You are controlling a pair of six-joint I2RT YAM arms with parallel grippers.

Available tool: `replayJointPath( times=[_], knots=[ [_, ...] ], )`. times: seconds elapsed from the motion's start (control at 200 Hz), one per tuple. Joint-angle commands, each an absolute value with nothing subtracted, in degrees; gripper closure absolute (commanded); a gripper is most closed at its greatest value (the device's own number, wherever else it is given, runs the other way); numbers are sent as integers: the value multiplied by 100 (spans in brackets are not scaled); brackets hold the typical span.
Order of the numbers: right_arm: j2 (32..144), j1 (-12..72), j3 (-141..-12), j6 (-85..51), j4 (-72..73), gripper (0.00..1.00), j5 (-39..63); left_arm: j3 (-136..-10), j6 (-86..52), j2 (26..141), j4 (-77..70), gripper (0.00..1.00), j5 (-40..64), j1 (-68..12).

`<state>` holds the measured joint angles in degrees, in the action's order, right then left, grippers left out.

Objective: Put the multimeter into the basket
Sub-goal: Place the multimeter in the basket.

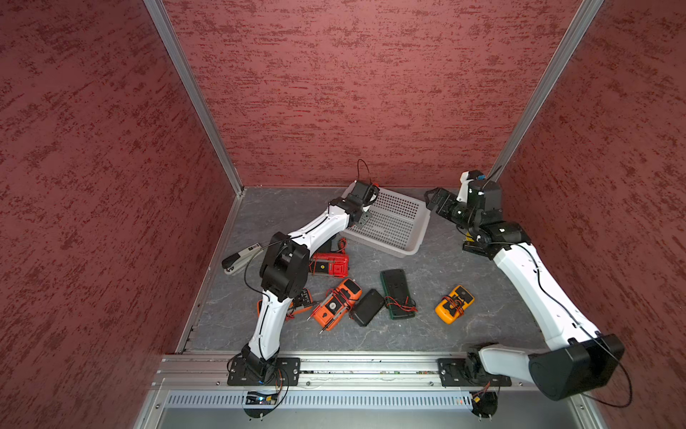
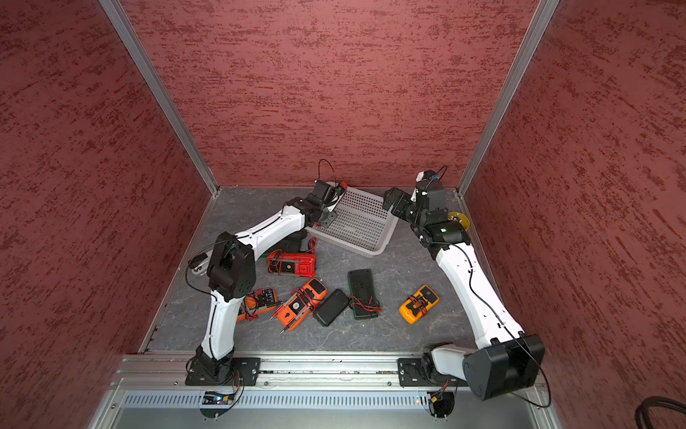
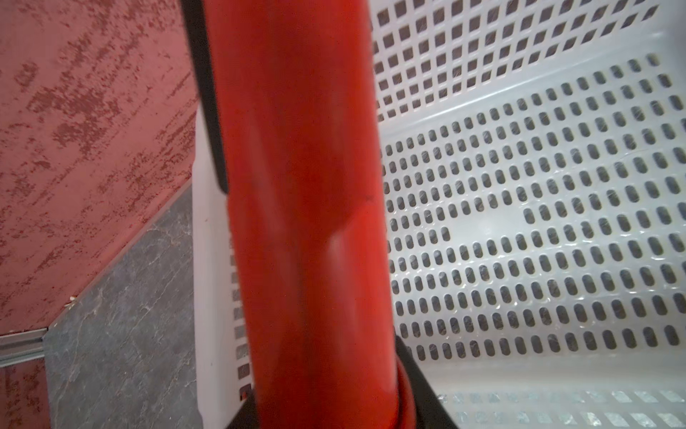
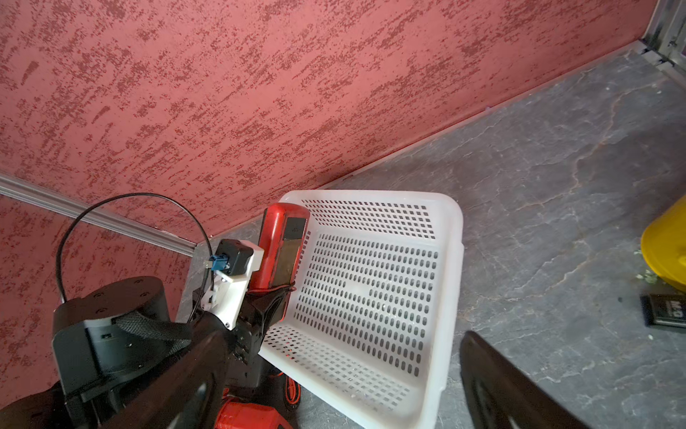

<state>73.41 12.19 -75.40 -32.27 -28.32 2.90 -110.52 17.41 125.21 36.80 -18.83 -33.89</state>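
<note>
Setting: red speckled walls [image 1: 352, 93] enclose a grey marbled tabletop [image 1: 482, 297].
Left gripper [image 4: 276, 293]: pinched on the lower end of the red multimeter [image 4: 284, 245], which stands roughly upright.
Multimeter: in the air above the white basket [image 4: 454, 260], over its rim at the corner nearest the back wall; not resting on the perforated floor.
Right gripper [image 1: 433, 200]: spread wide, empty, beside the basket's opposite side.
Step in hand: I judge this the end of the carry, just before placing.
Next move: I would shift inward over the floor, lower, then release; dropped here, it might topple outside.
</note>
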Motion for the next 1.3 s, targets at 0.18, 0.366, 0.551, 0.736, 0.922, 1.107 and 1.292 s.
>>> replayJointPath(
  times=[0.18, 0.366, 0.551, 0.736, 0.922, 1.107, 1.292],
  knots=[
    [7189, 1231, -7730, -3053, -2944, 1, 11, -11892, 1292, 13007, 4324, 89, -3120, -3627],
    [7180, 1232, -7734, -3022, -3004, 1, -24, -12155, 1373, 13324, 4502, 89, -3551, -3639],
    [7198, 1238, -7760, -3018, -3036, 1, -2, -12321, 1450, 13638, 4483, 87, -3769, -3629],
    [7242, 1231, -7872, -2986, -3141, 1, -23, -12455, 1582, 13959, 4456, 61, -3791, -3638],
    [7251, 1237, -7980, -2955, -3226, 1, -47, -12471, 1351, 14067, 4548, 14, -3500, -3664],
    [7260, 1232, -8022, -2927, -3238, 1, -93, -12734, 1019, 14007, 4894, 0, -2844, -3680],
    [7397, 1239, -8185, -2927, -3514, 1, -238, -12753, 549, 13652, 5175, 0, -1783, -3717]
  ],
)
